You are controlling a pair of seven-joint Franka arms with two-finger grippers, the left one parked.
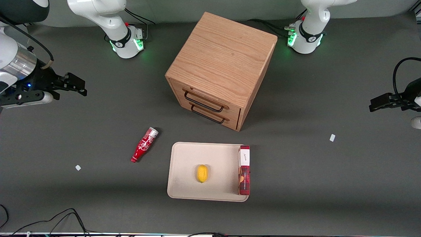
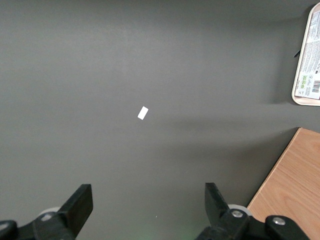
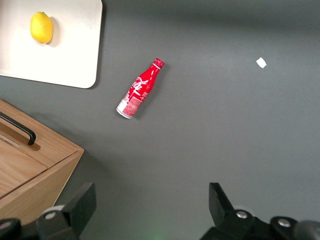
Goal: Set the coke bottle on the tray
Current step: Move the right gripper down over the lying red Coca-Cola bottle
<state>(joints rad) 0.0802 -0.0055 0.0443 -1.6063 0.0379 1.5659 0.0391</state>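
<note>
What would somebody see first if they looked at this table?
Probably the wooden drawer cabinet mid-table. Nearer the front camera, the red coke bottle lies on its side beside the tray, which holds a lemon and red box. The pincer hovers open toward the working arm's end.

Small red contoured coke bottle point(image 1: 144, 144) – white script, silver base. Shallow cream-beige rectangular tray point(image 1: 184, 171); on it a yellow lemon point(image 1: 202, 173) and red rectangular box point(image 1: 244, 171) with white label. Black two-finger gripper point(image 3: 150, 210) – fingers parted, over dark grey table point(image 1: 98, 197).
</note>
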